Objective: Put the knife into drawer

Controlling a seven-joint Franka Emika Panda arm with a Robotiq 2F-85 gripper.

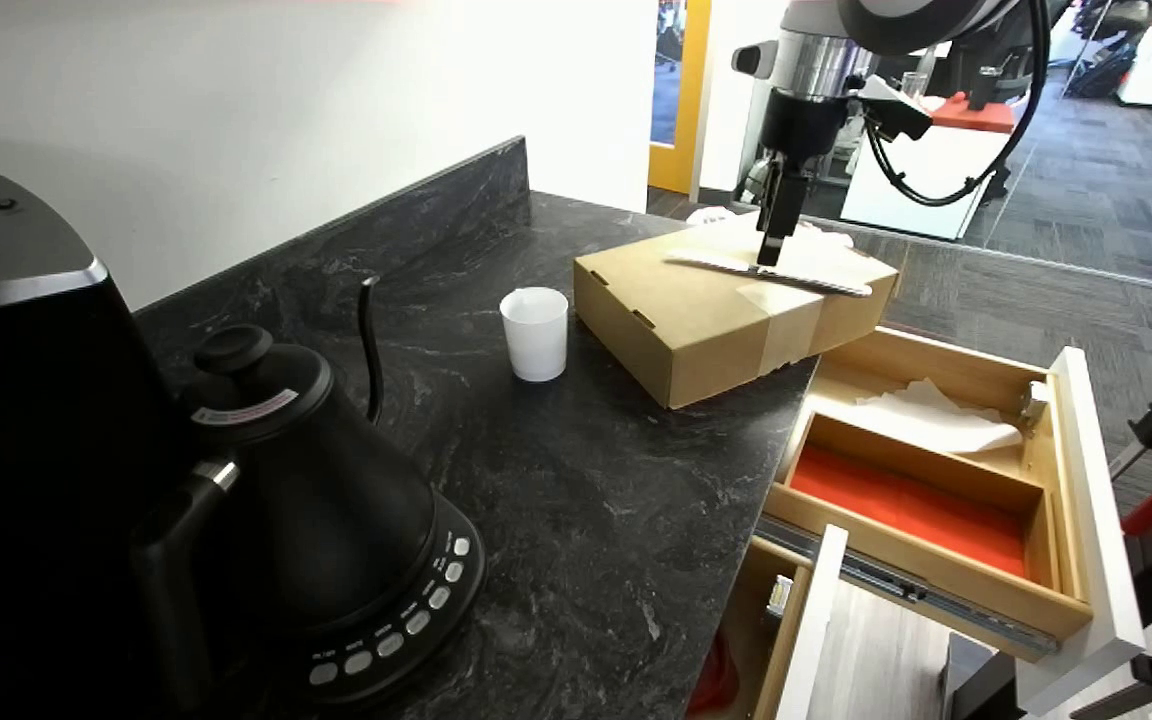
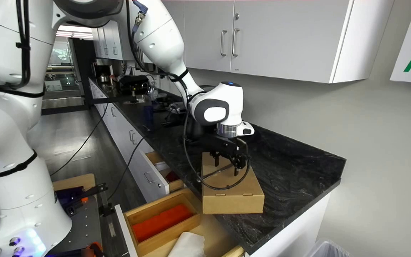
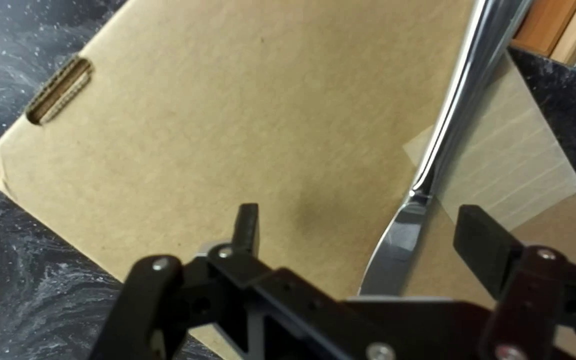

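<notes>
The knife [image 1: 821, 284] lies on top of the brown cardboard box [image 1: 676, 310], near the box edge by the drawer. In the wrist view the shiny metal knife [image 3: 403, 237] runs between my fingers, nearer the right-hand finger; its blade end is hidden behind the gripper. My gripper [image 3: 358, 215] is open, its fingers on either side of the blade, apart from it. In both exterior views the gripper [image 1: 771, 250] [image 2: 226, 167] points down just over the box. The drawer [image 1: 1101, 520] is pulled out below the counter, with a red-orange compartment; it also shows here [image 2: 173, 232].
White paper [image 1: 936, 415] lies in the drawer's pale compartment. A lower drawer [image 1: 816, 620] is partly open. A white cup [image 1: 536, 335] stands beside the box. A black kettle [image 1: 306, 500] and a coffee machine [image 1: 16, 400] stand along the counter. A cable loops beside the gripper.
</notes>
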